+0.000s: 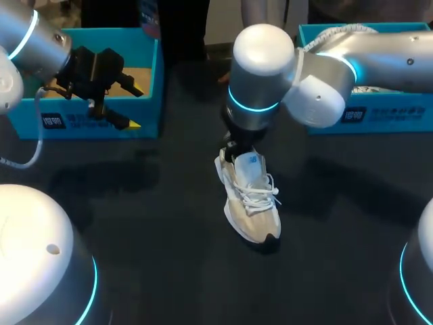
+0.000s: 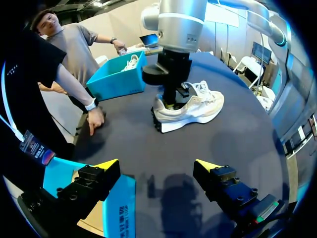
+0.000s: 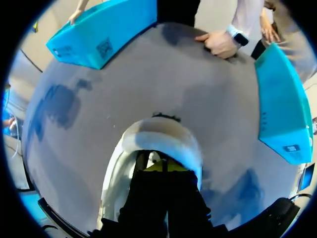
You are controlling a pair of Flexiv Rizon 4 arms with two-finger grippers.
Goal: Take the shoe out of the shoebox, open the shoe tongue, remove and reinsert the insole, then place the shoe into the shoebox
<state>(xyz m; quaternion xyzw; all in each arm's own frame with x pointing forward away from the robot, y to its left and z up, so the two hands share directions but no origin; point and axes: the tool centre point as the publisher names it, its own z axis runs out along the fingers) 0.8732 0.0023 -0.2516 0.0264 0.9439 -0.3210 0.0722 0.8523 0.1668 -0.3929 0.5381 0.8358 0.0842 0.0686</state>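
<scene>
Leave the left gripper, splayed and empty, over the left shoebox. Find the shoe upright at the middle of the table. With the right gripper sunk in its heel opening, grip impossible to tell, pinch only the hidden insole's edge and lift slowly.
</scene>
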